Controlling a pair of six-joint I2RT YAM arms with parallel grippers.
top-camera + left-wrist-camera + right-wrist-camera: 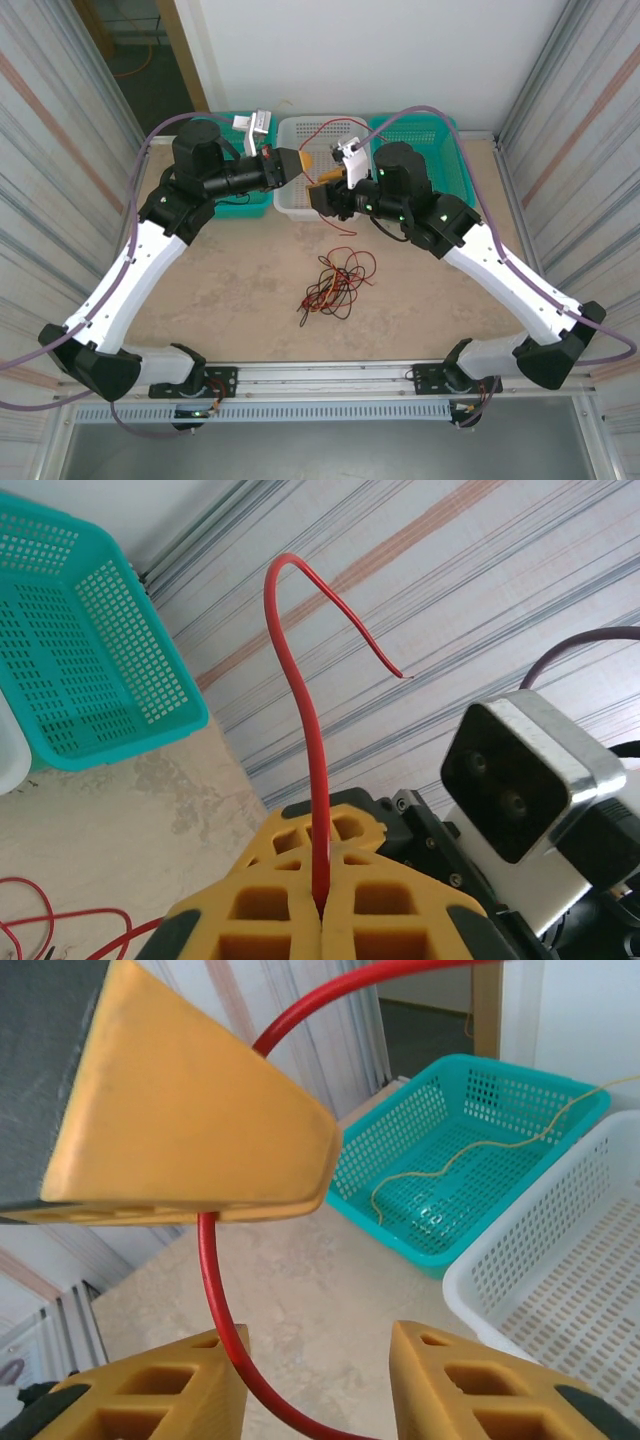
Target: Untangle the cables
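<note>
I've 1 red wire (pixel 300 710) clamped in the left gripper (pixel 320 845), right gripper (pixel 318 1360) agape; yellow wire (pixel 470 1150) in teal basket (pixel 440 1065), tangle (pixel 335 280) pending.

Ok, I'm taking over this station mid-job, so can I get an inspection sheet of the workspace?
Surface: beige table, bare except one tangle.
Job's things: the tangle mixes red, black and yellow cables; one red cable held up; yellow cable in a teal basket.
Clutter: nothing seen.
Grippers: left gripper shut on the red cable; right gripper open around it.
Cables: purple arm cables arch above the table.
Surroundings: white basket, ribbed walls.
</note>
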